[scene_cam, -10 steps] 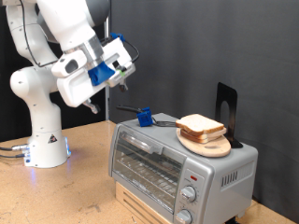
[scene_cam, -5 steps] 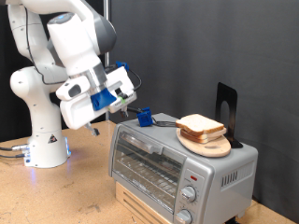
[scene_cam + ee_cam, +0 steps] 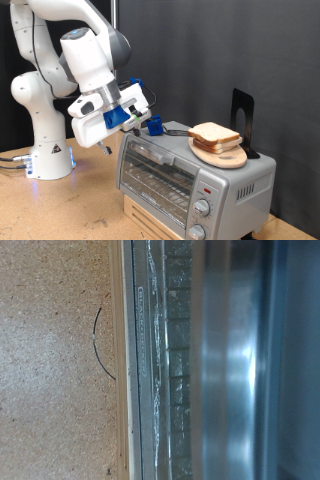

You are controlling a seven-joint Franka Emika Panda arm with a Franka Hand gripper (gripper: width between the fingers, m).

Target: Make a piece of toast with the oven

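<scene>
1. Oven (image 3: 190, 172): the silver box sits at the exterior view's lower right on a pale wooden stand (image 3: 160, 222), glass door shut, wire rack visible behind it, two round knobs (image 3: 203, 210) stacked at its right end. Its long axis runs from the exterior view's left to its right. The wrist view is filled by the door's glass and metal frame (image 3: 190, 360) seen close, beside the cork-coloured table (image 3: 55, 360).

2. Arm and gripper (image 3: 128, 108): the white arm bends down from the exterior view's upper left, and the gripper with blue parts hangs just off the oven's upper-left corner, near the door's top edge. The oven lies below it and to the exterior view's right. The jaws are fully open; nothing is seen between them.

3. Toast (image 3: 216, 134): pale slices with tan crust lie stacked on a round wooden board (image 3: 222, 156) on the oven's roof, towards its right end, well apart from the gripper. No slice has been taken off or put inside, as far as the glass shows.

4. A small blue object (image 3: 154, 125) rests on the roof near the left rear corner, just beside the gripper.
</scene>
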